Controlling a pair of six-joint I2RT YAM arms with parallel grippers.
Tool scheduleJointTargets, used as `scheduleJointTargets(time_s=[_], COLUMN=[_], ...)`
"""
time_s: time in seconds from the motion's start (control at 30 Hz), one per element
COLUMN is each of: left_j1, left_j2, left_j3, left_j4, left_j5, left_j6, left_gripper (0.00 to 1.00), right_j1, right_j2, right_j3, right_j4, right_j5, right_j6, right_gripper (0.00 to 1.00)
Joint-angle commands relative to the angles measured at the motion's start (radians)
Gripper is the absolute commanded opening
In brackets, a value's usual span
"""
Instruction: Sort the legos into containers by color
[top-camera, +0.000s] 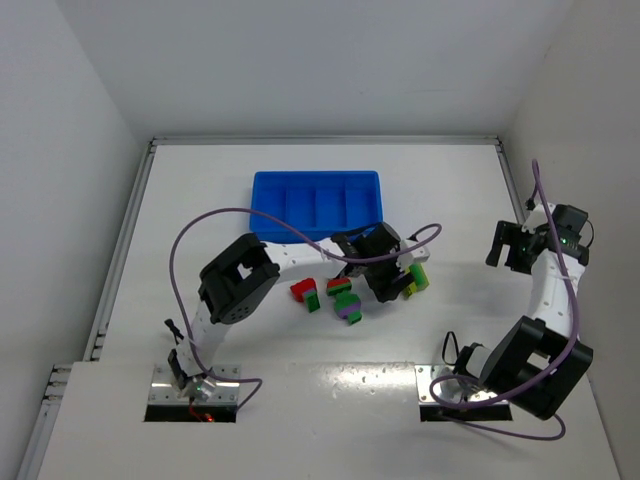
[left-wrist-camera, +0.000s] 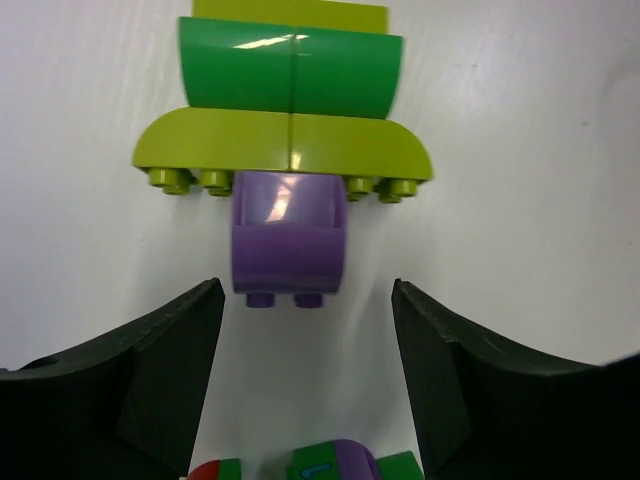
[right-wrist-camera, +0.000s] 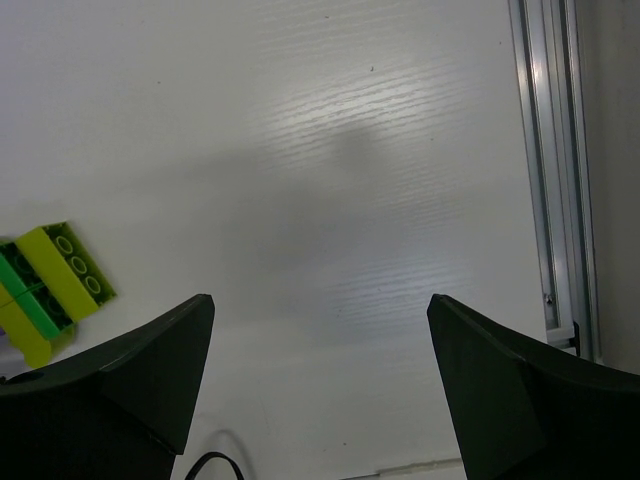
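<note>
My left gripper (left-wrist-camera: 305, 295) is open, its jaws on either side of a purple brick (left-wrist-camera: 288, 240) that is joined to a yellow-green and green stack (left-wrist-camera: 285, 110). In the top view the left gripper (top-camera: 392, 283) hovers over that stack (top-camera: 418, 277). A red-and-green piece (top-camera: 306, 293), a red-green piece (top-camera: 339, 287) and a green-purple piece (top-camera: 348, 307) lie left of it. The blue tray (top-camera: 316, 202) lies farther back. My right gripper (top-camera: 497, 248) is open and empty at the right side; its view shows the stack's edge (right-wrist-camera: 55, 280).
A metal rail (right-wrist-camera: 550, 170) runs along the table's right edge. A purple cable (top-camera: 215, 225) loops over the left arm. White walls enclose the table at the back and sides.
</note>
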Motion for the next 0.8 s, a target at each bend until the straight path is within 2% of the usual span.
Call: scheduleJointTargets(time_s=[0.0,0.33,0.67,0.73,0.77], left_j1=[0.009,0.009,0.018,0.018,0.018], left_j2=[0.024,0.051,0.051,0.051,0.051], left_j3=[0.051,0.053,0.073,0.073,0.083], left_j4=[0.016,0.091,0.126,0.126,0.126], left_j5=[-0.060,-0.148,-0.024,0.002,0.013], left_j6=[-0.053,-0.043,0.009,0.031,0.031], left_gripper=[0.74,0.72,0.75,0.69,0.60], right_j1=[-0.004,-0.004,-0.004,-0.004,-0.004], right_j2=[-0.001,-0.001,-0.001,-0.001,-0.001], right_j3=[0.013,0.013,0.023,0.023,0.014], right_j4=[-0.006,-0.015,-0.024,-0.024,-0.024], right_j5=[-0.020,-0.030,-0.039,-0.039,-0.039], right_j6=[-0.004,-0.004,-0.013,-0.013,-0.013], right_gripper=[0.88,0.88,0.88,0.88,0.88])
